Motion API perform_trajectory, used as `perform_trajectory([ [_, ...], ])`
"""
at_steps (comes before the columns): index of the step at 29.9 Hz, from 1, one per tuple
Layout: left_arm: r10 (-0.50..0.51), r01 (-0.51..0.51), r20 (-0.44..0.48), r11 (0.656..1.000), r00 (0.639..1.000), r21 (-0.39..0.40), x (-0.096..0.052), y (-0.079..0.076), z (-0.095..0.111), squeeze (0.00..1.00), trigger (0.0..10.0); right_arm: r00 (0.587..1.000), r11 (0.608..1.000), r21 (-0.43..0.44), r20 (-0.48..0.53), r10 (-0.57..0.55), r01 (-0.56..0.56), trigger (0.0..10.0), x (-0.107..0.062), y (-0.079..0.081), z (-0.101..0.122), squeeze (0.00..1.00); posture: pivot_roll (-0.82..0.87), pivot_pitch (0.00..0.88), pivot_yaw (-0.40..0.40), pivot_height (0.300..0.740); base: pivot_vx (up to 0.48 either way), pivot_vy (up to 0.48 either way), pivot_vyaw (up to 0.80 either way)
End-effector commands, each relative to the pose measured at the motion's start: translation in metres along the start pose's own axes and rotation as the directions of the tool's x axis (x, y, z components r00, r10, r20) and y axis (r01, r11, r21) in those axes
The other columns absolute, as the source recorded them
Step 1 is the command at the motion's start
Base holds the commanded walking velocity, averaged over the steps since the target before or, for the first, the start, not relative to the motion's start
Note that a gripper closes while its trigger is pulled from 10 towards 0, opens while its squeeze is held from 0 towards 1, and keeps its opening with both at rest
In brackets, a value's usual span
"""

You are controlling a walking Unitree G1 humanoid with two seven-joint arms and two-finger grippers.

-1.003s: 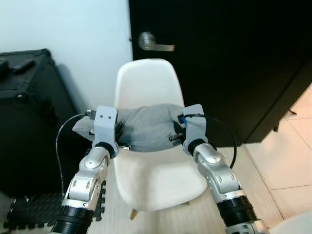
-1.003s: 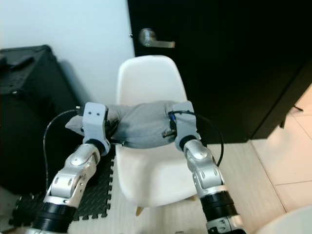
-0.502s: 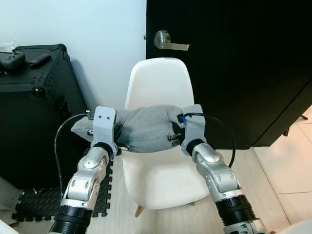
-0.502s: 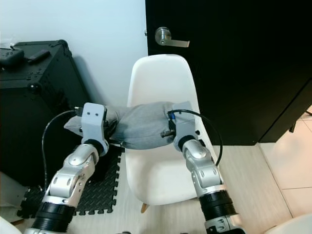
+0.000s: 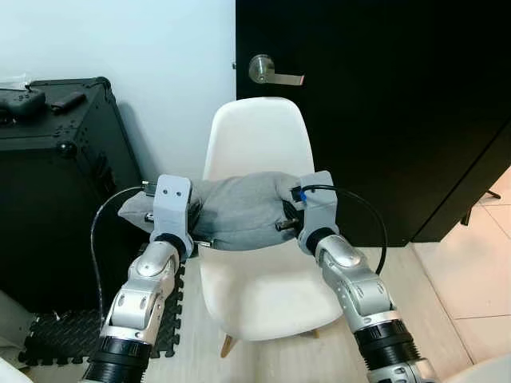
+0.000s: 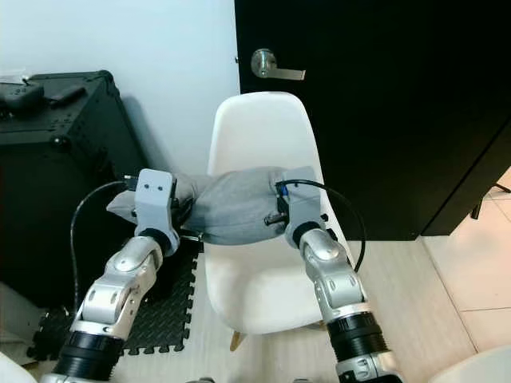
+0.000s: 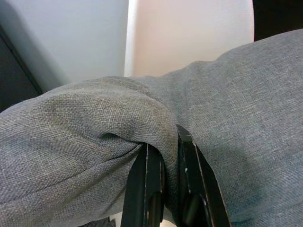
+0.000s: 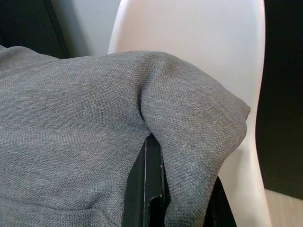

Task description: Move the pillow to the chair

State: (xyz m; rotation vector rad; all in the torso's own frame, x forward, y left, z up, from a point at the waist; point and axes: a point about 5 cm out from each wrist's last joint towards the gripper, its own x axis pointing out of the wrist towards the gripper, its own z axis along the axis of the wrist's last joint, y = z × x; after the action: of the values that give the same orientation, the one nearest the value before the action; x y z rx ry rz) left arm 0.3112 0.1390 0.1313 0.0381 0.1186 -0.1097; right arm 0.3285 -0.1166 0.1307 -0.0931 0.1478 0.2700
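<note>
The grey pillow (image 5: pixel 239 209) hangs in the air between the two arms, stretched sideways and held above the seat of the white chair (image 5: pixel 254 144), just in front of the chair's backrest. It does not touch the seat; a stretch of white seat shows below it, nearer the robot than the grippers.

The left gripper (image 7: pixel 165 161) is clenched on the pillow's left end. In the left wrist view its two black fingers (image 7: pixel 147 189) stand close together with a fold of grey cloth pinched between them, and the fabric bunches over their tips. Beyond this gripper lie the pale wall and the chair's backrest.

The right gripper (image 8: pixel 177 165) grasps the pillow's right end in the same way. In the right wrist view one black finger (image 8: pixel 144 189) shows plainly under the cloth, and the corner of the pillow drapes over the fingertips. The chair's white backrest rises just past that corner.

To the outer side of the left gripper stands a black case (image 5: pixel 56 159), with a black foam mat (image 5: pixel 72 331) on the floor below it. Behind the chair, past both grippers, is a black door (image 5: pixel 383 104) with a silver lever handle (image 5: pixel 271 72).
</note>
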Motion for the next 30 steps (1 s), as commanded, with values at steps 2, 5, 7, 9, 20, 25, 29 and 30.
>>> perform_trajectory([
  [2,0.035,-0.035,-0.003,0.999,0.999,0.034,-0.003,0.01,-0.002,0.0,10.0,0.996,0.996,0.007,-0.003,-0.091,0.091,10.0,-0.003,-0.018,0.0,0.0,0.03,0.079,0.008,0.635,0.0,0.0,0.0],
  [5,0.034,-0.034,-0.004,0.999,0.999,0.034,-0.003,0.01,-0.002,0.0,10.0,0.996,0.996,0.006,-0.003,-0.089,0.089,10.0,-0.003,-0.018,0.0,0.0,0.03,0.078,0.007,0.625,0.0,0.0,0.0],
  [7,0.034,-0.034,-0.004,0.999,0.999,0.034,-0.003,0.01,-0.002,0.0,10.0,0.996,0.996,0.005,-0.003,-0.088,0.088,10.0,-0.003,-0.018,-0.001,0.0,0.03,0.078,0.007,0.62,0.0,0.0,0.0],
  [9,0.033,-0.033,-0.003,0.999,0.999,0.034,-0.003,0.01,-0.002,0.0,10.0,0.996,0.996,0.001,-0.002,-0.088,0.088,10.0,-0.003,-0.018,0.0,0.0,0.03,0.075,0.008,0.61,0.0,0.0,0.0],
  [20,0.042,-0.042,0.005,0.999,0.999,0.035,0.0,0.011,-0.001,0.0,10.0,0.997,0.997,-0.007,0.029,-0.077,0.077,10.0,0.001,-0.017,0.005,0.0,0.03,0.071,0.005,0.605,0.0,0.0,0.0],
  [25,0.04,-0.04,0.018,0.998,0.999,0.051,0.006,0.011,-0.001,0.0,10.0,0.997,0.997,-0.041,0.047,-0.068,0.07,10.0,0.01,-0.015,0.01,0.0,0.02,0.07,0.01,0.605,0.0,0.0,0.0],
  [29,0.029,-0.033,0.035,0.994,0.999,0.103,0.018,0.012,0.003,0.0,10.0,0.997,0.996,-0.057,0.054,-0.061,0.065,10.0,0.022,-0.015,0.015,0.0,0.03,0.073,0.005,0.605,0.0,0.0,0.0],
  [30,0.029,-0.033,0.035,0.994,0.999,0.103,0.018,0.012,0.003,0.0,10.0,0.997,0.996,-0.057,0.054,-0.061,0.065,10.0,0.022,-0.015,0.015,0.0,0.03,0.073,0.005,0.605,0.0,0.0,0.0],
])
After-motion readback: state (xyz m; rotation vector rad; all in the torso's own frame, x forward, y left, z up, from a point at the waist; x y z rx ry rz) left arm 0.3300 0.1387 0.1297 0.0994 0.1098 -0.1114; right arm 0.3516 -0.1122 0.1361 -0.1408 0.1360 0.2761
